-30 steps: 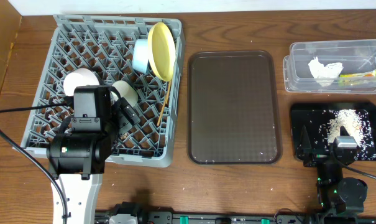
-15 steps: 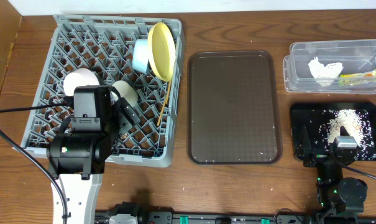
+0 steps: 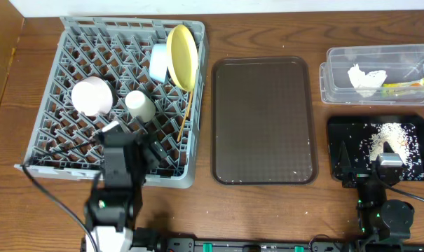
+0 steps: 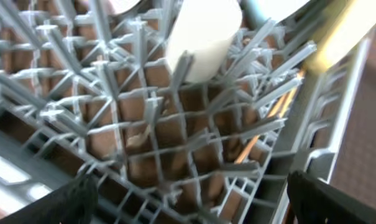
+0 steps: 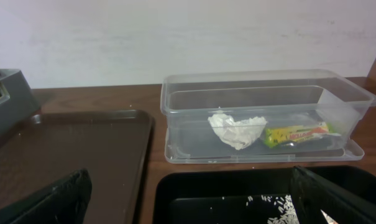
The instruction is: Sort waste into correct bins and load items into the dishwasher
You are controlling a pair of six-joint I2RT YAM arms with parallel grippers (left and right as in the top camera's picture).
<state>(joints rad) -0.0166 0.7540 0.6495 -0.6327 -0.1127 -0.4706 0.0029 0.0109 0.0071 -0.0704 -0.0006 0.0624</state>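
Note:
The grey dish rack (image 3: pixel 64 42) holds the pale-yellow plate (image 3: pixel 182 56) on edge, the light-blue bowl (image 3: pixel 159 61), the pinkish-white bowl (image 3: pixel 92 96), the white cup (image 3: pixel 139 105) and the chopsticks (image 3: pixel 186 115). My left gripper (image 3: pixel 136 140) is open and empty over the rack's front rows, just short of the cup (image 4: pixel 203 31). The clear tub (image 3: pixel 338 70) holds the napkin (image 3: pixel 366 77) and the wrapper (image 3: pixel 404 86). The black tub (image 3: pixel 338 126) holds the food scraps (image 3: pixel 392 136). My right gripper (image 3: pixel 366 157) is open and empty at the black tub's front edge.
The brown tray (image 3: pixel 264 119) lies between the rack and the tubs, empty. In the right wrist view the clear tub (image 5: pixel 175 87) stands behind the black tub (image 5: pixel 206 193), with the tray (image 5: pixel 69 149) to the left.
My left arm has drawn back toward the rack's front edge, uncovering the cup and the pinkish-white bowl. The right arm has not moved.

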